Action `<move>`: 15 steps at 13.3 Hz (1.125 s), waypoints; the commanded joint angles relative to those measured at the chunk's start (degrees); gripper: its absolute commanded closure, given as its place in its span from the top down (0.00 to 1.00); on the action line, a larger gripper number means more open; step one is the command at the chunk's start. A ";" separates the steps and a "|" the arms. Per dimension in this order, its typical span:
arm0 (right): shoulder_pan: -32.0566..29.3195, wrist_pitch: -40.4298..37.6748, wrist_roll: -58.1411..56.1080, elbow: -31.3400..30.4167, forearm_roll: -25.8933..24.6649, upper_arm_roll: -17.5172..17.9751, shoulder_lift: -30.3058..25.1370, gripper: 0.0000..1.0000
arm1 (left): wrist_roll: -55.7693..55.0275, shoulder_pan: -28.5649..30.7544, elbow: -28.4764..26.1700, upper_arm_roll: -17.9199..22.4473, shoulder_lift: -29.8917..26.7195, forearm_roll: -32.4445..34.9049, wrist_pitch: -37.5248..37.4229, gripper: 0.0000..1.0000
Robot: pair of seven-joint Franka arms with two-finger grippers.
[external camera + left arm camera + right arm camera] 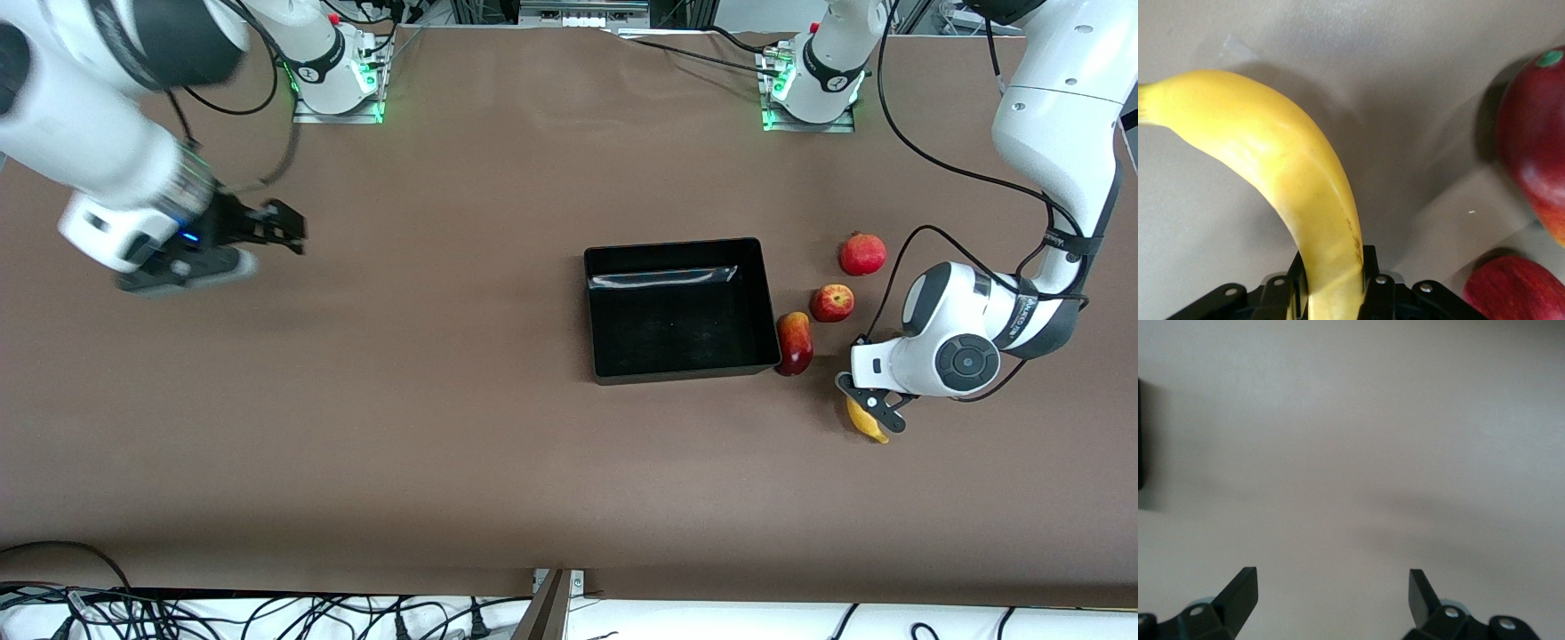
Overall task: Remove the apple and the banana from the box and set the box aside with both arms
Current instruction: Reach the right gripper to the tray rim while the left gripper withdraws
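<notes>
Yellow banana [1291, 180] sits clamped in my left gripper [1333, 280]; released carelessly, it might roll against the mango [1535, 147]. Right gripper [1331, 590] waits wide open, empty.

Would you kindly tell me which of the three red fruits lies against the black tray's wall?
The elongated red-yellow mango; the small streaked apple and round crowned pomegranate lie apart from the glossy black tray.
</notes>
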 commanded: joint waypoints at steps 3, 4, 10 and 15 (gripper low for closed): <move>9.20 8.02 10.53 3.54 4.44 -0.36 7.77 1.00 | 1.39 0.00 0.20 -1.19 -1.52 1.25 0.32 1.00; 11.66 9.43 15.36 6.34 4.90 -0.36 10.58 1.00 | 1.04 0.26 0.29 -3.03 -3.09 0.99 -0.21 1.00; 22.13 16.62 38.07 18.58 5.52 -0.45 26.32 1.00 | -4.13 0.53 11.42 -7.26 -11.10 -11.66 -22.23 1.00; 28.90 24.73 47.40 18.67 5.34 -0.54 33.01 1.00 | -17.74 -4.28 19.63 -6.22 -17.58 -14.11 -37.39 1.00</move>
